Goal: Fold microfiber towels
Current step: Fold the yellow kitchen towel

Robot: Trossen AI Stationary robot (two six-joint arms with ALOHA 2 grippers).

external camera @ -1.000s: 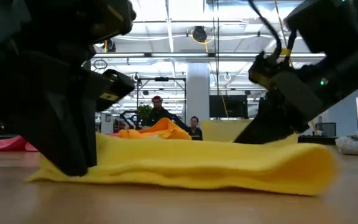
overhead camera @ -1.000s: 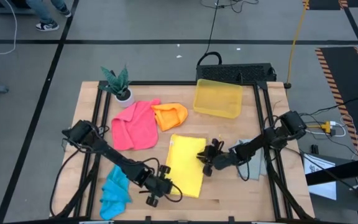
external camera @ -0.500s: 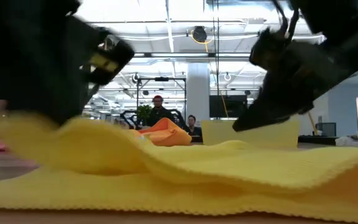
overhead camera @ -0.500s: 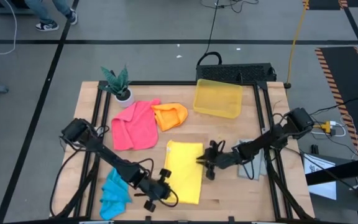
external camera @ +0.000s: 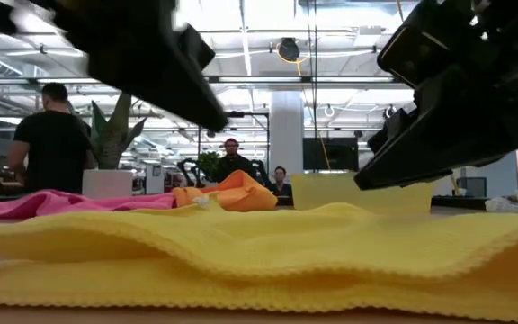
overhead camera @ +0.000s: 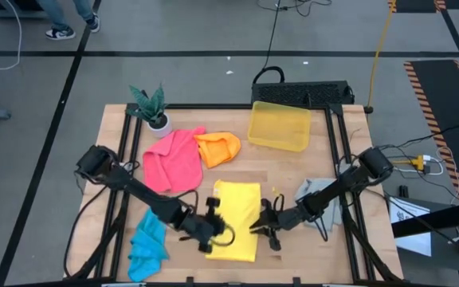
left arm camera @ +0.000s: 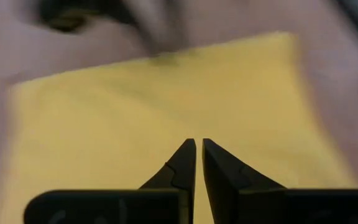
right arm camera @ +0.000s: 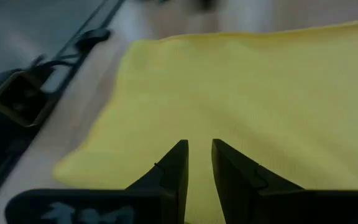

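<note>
The yellow towel (overhead camera: 237, 211) lies folded on the table near its front edge; the low view shows two layers of the towel (external camera: 259, 261). My left gripper (overhead camera: 226, 233) hovers shut over its near left part, the cloth (left arm camera: 135, 106) spread beyond the fingers. My right gripper (overhead camera: 258, 227) hangs by its right edge, open by a narrow gap with nothing in it, over the cloth (right arm camera: 260, 87). The pink towel (overhead camera: 172, 159), orange towel (overhead camera: 217, 148), blue towel (overhead camera: 148, 243) and grey towel (overhead camera: 319, 194) lie loose on the table.
A translucent yellow bin (overhead camera: 279, 126) stands at the far middle and a small potted plant (overhead camera: 151, 108) at the far left. Bare wood lies between the yellow towel and the bin. People stand in the room beyond the table (external camera: 54, 135).
The yellow towel has slid toward the table's near edge; its left part was lifted for a moment and now lies flat again. My left gripper has come off it, risen and moved right over the cloth. My right gripper has moved toward the near edge and risen a little.
</note>
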